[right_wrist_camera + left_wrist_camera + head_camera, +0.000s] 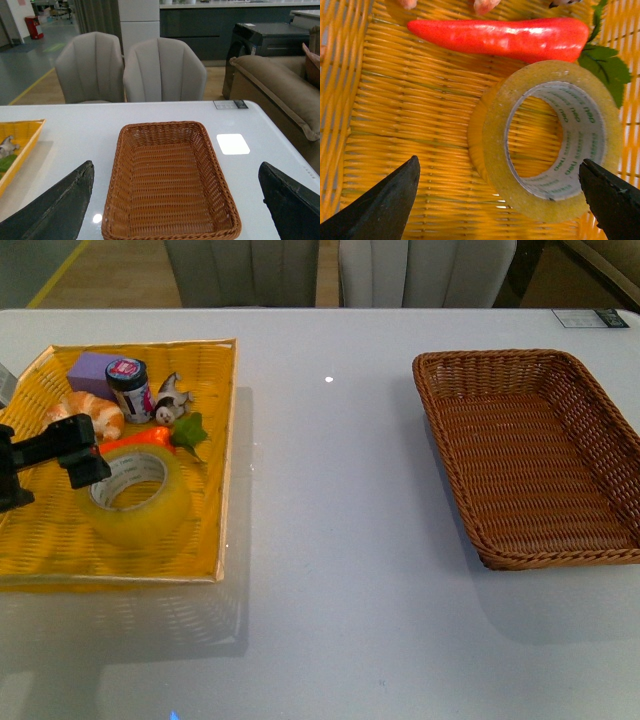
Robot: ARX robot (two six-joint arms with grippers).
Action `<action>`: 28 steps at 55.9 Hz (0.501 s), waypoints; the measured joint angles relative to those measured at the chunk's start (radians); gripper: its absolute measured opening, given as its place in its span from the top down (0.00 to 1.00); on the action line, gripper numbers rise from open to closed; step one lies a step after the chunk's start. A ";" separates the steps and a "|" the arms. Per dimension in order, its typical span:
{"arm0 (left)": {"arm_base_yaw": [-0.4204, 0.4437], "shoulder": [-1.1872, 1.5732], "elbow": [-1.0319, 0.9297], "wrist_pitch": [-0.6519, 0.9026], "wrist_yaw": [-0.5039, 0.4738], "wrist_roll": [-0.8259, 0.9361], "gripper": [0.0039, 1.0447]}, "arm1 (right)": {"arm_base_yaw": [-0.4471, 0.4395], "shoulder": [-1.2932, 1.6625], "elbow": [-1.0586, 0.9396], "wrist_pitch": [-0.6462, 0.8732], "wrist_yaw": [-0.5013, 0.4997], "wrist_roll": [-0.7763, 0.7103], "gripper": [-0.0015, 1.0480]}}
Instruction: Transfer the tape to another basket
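Note:
The tape, a yellowish translucent roll with a white printed core, lies flat in the bright yellow woven tray at the left. My left gripper is open just above the tape's left side. In the left wrist view the tape lies between the open gripper, nearer the one finger than the other. The dark brown wicker basket stands empty at the right. My right gripper is open in front of the near end of the basket and does not show in the front view.
The yellow tray also holds a red pepper with green leaves, a purple block, a small dark jar, an orange toy and a small figure. White table lies between the tray and the basket. Chairs stand behind.

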 joint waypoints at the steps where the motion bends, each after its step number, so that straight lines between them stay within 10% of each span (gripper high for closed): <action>1: -0.002 0.016 0.014 -0.004 -0.001 0.000 0.08 | 0.000 0.000 0.000 0.000 0.000 0.000 0.09; 22: -0.032 0.149 0.137 -0.053 -0.031 0.000 0.09 | 0.000 0.000 0.000 0.000 0.000 0.000 0.09; 28: -0.038 0.161 0.140 -0.063 -0.058 0.005 0.22 | 0.000 0.000 0.000 0.000 0.000 0.000 0.09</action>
